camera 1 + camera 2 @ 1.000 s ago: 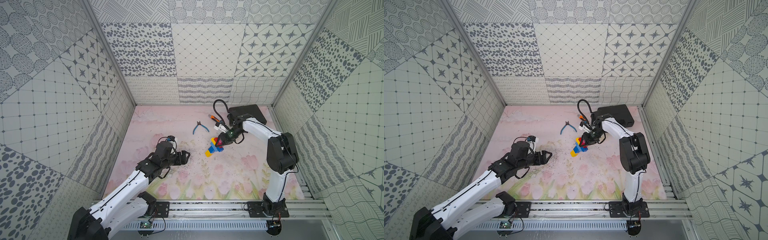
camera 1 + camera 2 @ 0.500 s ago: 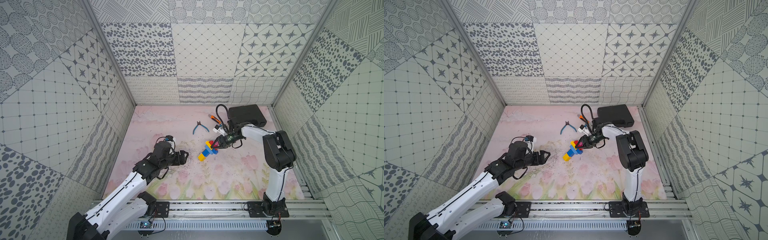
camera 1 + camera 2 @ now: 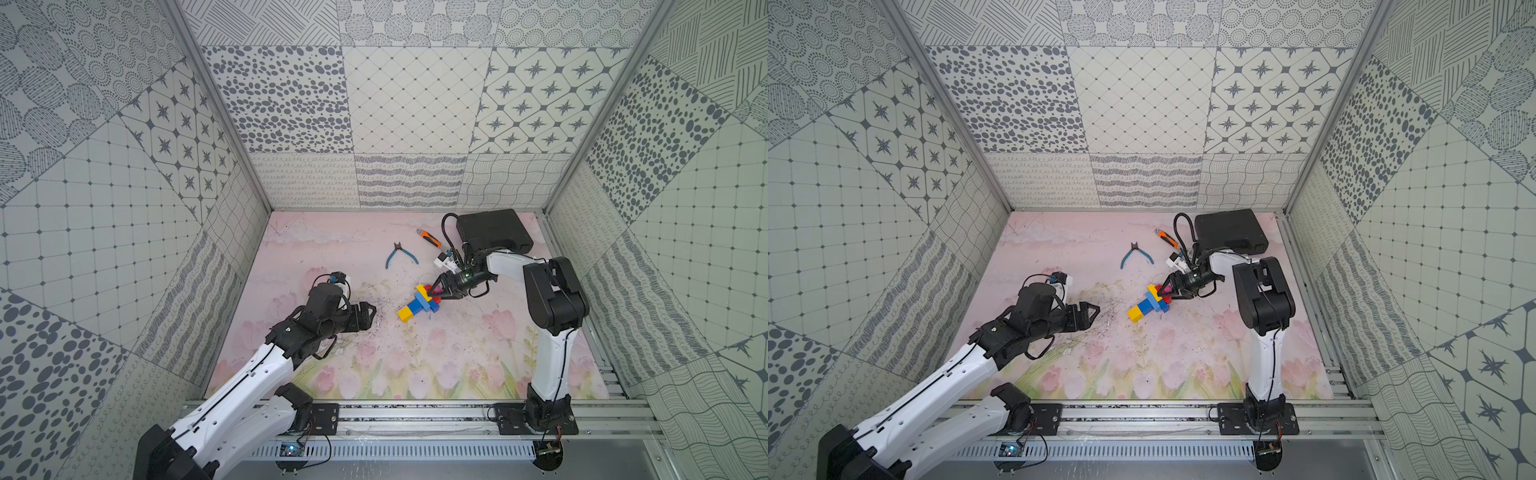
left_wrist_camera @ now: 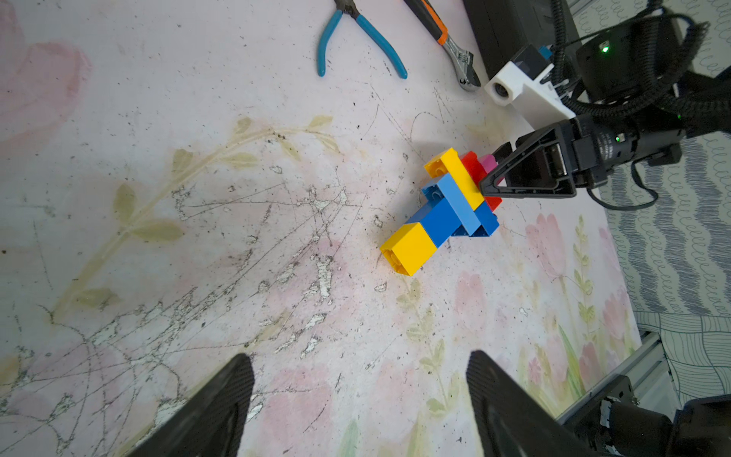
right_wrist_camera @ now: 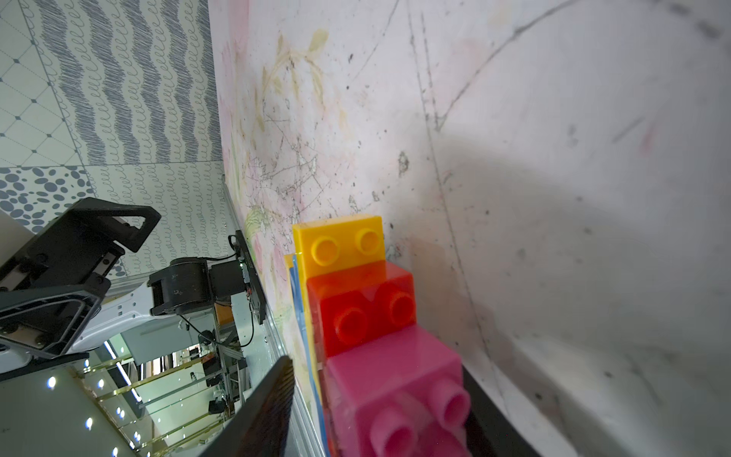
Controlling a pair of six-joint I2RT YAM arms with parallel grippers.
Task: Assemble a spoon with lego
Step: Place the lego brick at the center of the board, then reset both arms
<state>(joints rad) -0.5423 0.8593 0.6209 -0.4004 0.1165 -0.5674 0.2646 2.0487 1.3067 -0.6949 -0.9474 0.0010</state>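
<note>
On the flowered mat (image 3: 332, 249) the spoon (image 3: 417, 302) lies fully built, handle and head joined and nothing left loose, so I judge only the letting-go remains. The left gripper (image 4: 358, 356) hangs wide open and empty, well apart from it. The right gripper (image 3: 435, 291) straddles the pink brick (image 5: 395, 395), jaws parted with a gap on one side. A second ago the spoon was slightly farther back, in narrower jaws.

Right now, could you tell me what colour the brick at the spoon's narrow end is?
The end brick is yellow, clearest in the left wrist view.
</note>
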